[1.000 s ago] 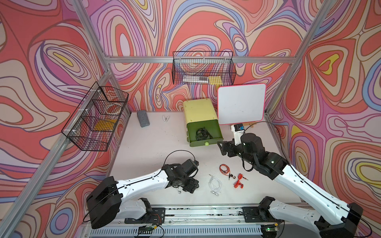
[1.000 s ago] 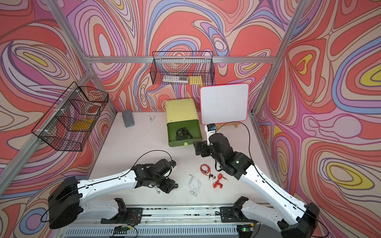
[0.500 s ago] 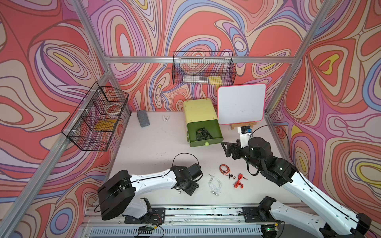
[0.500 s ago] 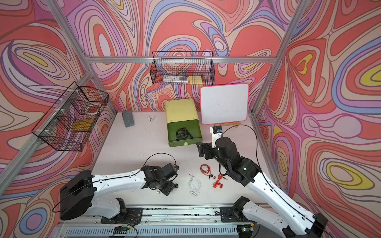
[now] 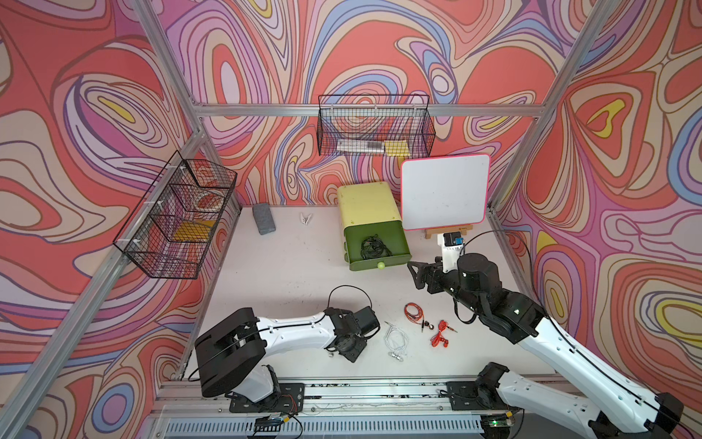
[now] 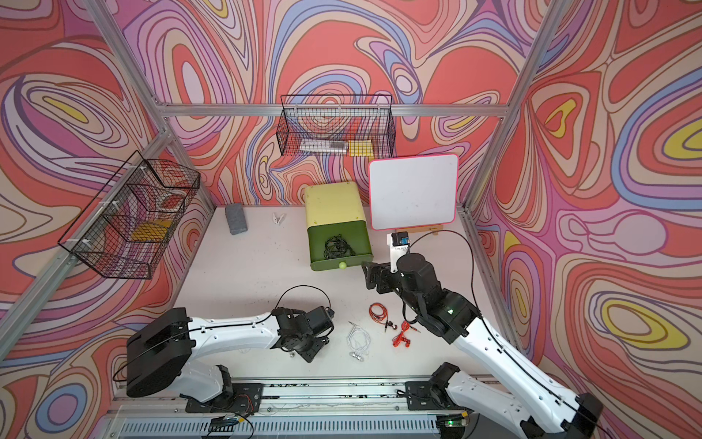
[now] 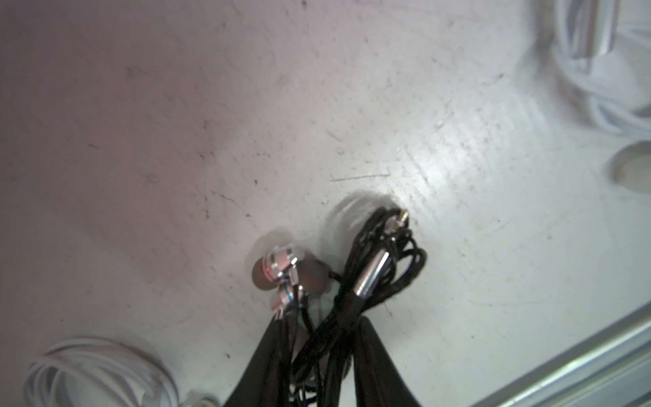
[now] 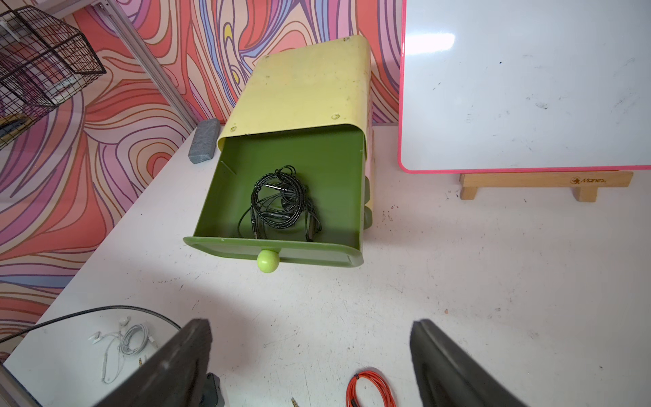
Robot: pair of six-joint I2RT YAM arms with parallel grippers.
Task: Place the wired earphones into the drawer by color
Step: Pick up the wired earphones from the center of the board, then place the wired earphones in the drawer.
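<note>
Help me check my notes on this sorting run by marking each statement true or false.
1. The green drawer is pulled open with black earphones inside. True.
2. The right gripper grips a red earphone set. False: its jaws are spread wide and empty, and it points toward the drawer.
3. The left gripper has its jaws closed around a black earphone bundle at the table. True.
4. Every white set is in the drawer. False: a white earphone set lies on the table, and only black cable shows in the drawer.
</note>
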